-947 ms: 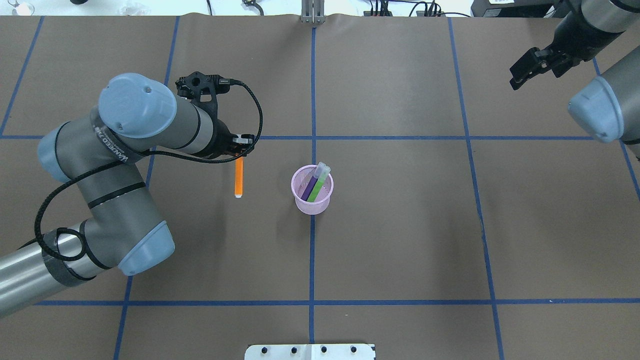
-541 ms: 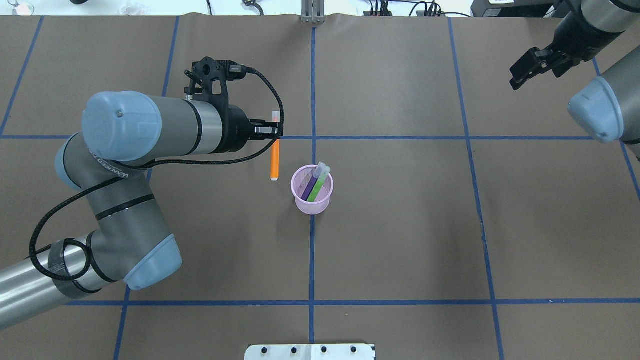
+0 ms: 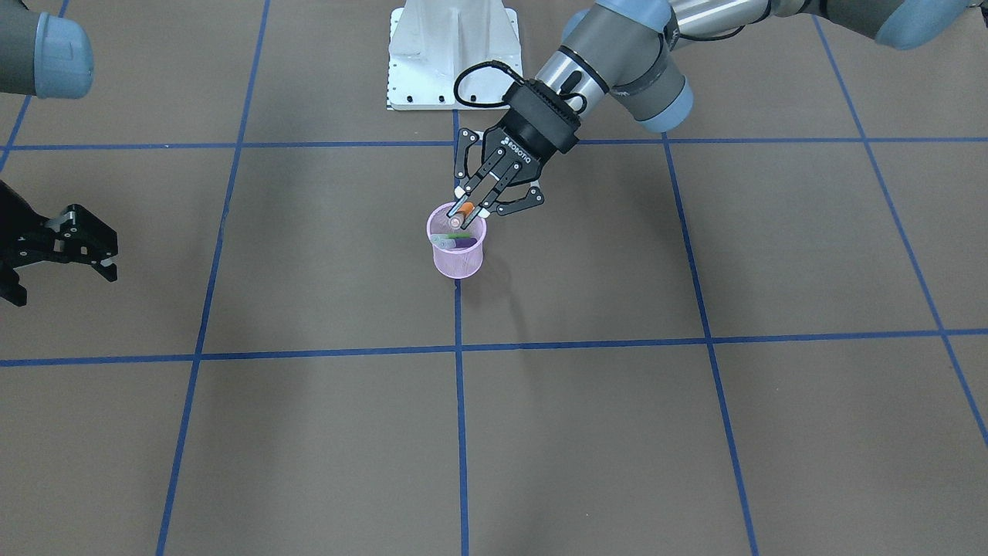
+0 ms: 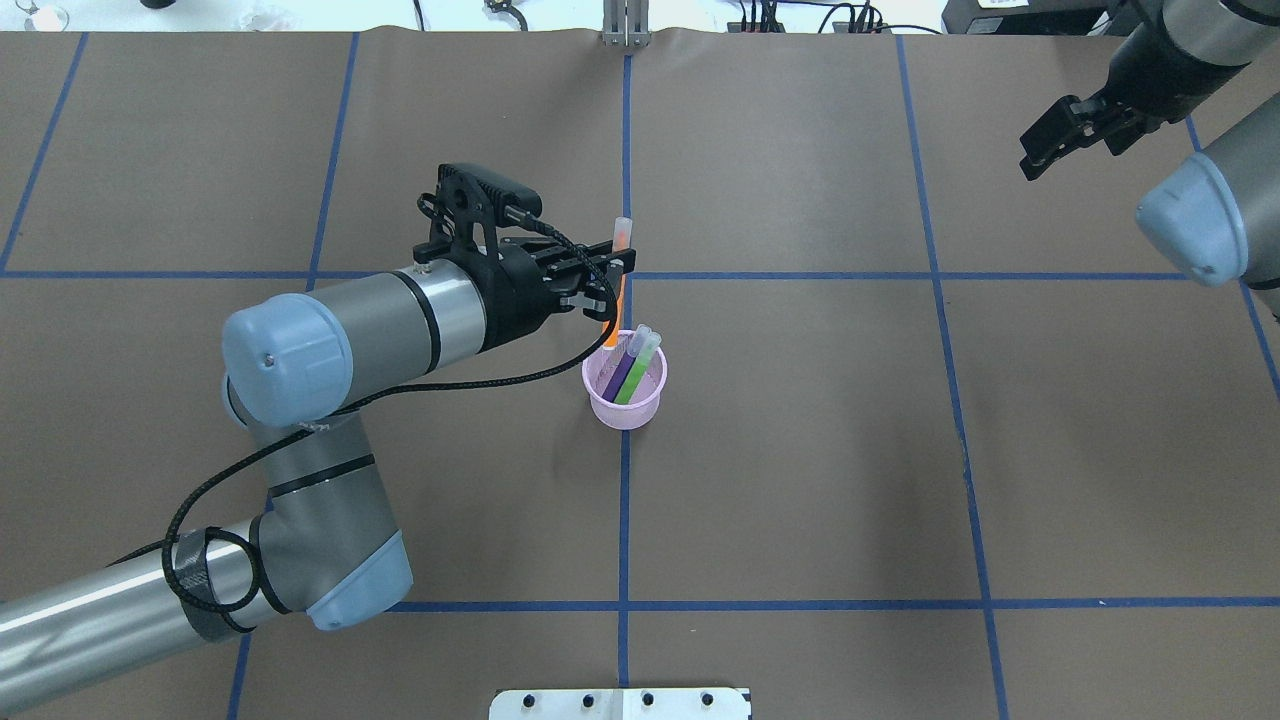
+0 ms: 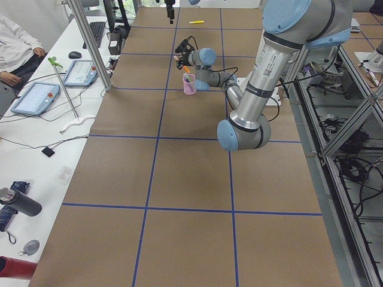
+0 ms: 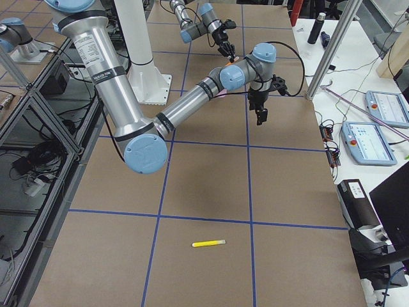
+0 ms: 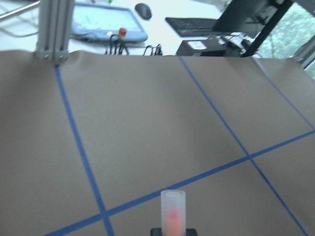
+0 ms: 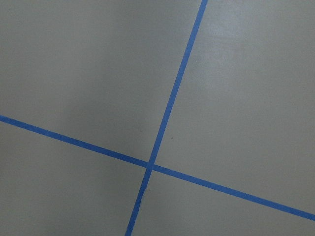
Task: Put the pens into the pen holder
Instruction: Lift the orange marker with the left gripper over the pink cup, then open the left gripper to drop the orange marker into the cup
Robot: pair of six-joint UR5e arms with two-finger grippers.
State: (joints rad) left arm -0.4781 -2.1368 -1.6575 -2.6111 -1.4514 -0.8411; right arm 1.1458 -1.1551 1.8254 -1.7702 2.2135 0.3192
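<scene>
Overhead looks forward-down from behind robot; front view faces it, steep, from across the bench point(image 3: 695, 432). Side views look along bench from left and right ends. Wrist views sit nearest the bench. Overhead and front share pen holder point(image 4: 625, 418).

Brown table point(image 4: 800, 450), blue tape grid point(image 4: 800, 275); pink pen holder point(image 4: 622, 416) standing mid-table; yellow pen point(image 6: 208, 244) lying apart.

You'll find the holder point(image 4: 622, 418) at the middle of the bench point(image 4: 800, 450), with two pens point(image 4: 628, 368) standing in it, leaning away from the robot. The left gripper point(image 4: 618, 275) hangs just above the holder's far-left rim, gripping a third pen point(image 4: 613, 318) whose lower end meets that rim. The right gripper point(image 4: 1035, 155) sits well apart, far right. A stray pen point(image 6: 208, 244) lies near the bench's right end.
</scene>
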